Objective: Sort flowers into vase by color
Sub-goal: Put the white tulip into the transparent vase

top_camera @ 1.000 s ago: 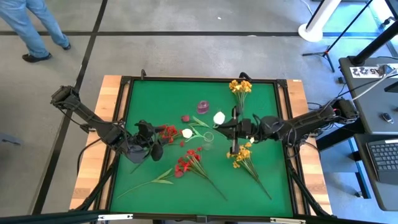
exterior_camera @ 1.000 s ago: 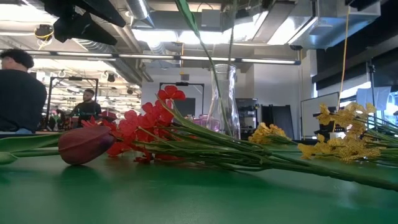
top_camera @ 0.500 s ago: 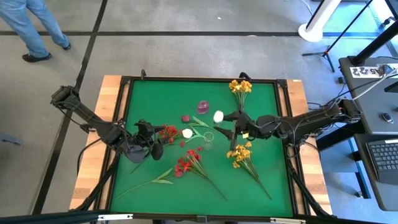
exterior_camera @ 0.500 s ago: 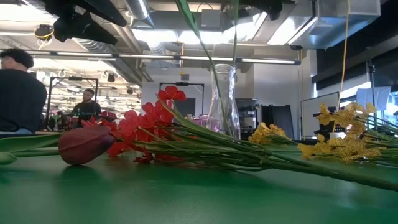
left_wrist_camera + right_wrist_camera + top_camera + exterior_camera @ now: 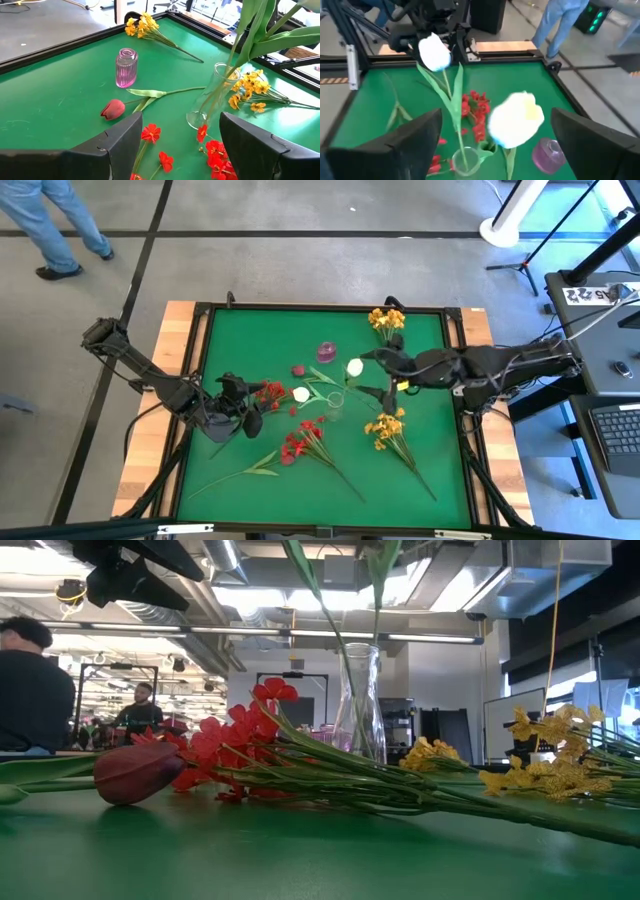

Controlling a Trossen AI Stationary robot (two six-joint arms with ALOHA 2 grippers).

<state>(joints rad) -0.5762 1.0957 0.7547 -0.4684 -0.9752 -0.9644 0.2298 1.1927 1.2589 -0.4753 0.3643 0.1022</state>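
Two white tulips seen standing in clear vase, mid-table.
R gripper spread wide, empty, just beside vase; nearer bloom framed between its fingers. L gripper held open by red sprays.

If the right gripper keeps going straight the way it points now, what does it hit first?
Most likely the nearer white tulip, which stands in the clear vase. The right gripper is open and aimed at it, and the bloom fills the gap between its fingers in the right wrist view. Depth is unclear; the second white tulip lies beyond.
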